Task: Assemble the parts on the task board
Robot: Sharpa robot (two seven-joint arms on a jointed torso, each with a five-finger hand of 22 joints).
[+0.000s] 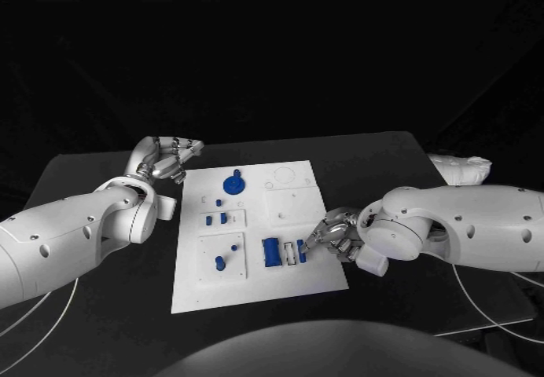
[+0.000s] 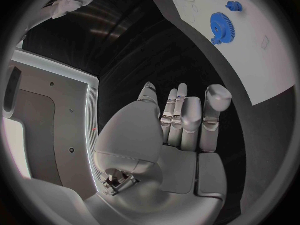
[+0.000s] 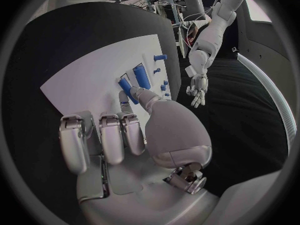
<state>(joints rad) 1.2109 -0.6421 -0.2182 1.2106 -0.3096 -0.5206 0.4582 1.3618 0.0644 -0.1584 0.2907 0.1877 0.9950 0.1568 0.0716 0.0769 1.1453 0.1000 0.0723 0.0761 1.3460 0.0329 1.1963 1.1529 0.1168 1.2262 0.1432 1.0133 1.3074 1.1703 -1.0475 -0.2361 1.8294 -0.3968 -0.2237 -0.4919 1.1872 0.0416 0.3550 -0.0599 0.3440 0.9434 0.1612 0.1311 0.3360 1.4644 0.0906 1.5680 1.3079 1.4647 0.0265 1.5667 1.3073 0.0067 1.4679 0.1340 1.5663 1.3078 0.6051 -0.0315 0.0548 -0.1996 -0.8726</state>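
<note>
Right hand working a small blue part into the task board's near slots, left hand parked aside.

The right hand (image 1: 332, 237) reaches over the task board (image 1: 289, 177) at its near right edge, fingertip and thumb seemingly pinching a slim blue part (image 3: 127, 88) beside the larger blue block (image 1: 271, 252), probably to seat it upright; whether it truly grips or only presses is hard to tell. The left hand (image 1: 167, 159) rests off the board's far left corner, fingers loosely spread, holding nothing, clear of the blue gear (image 1: 233, 184).
</note>
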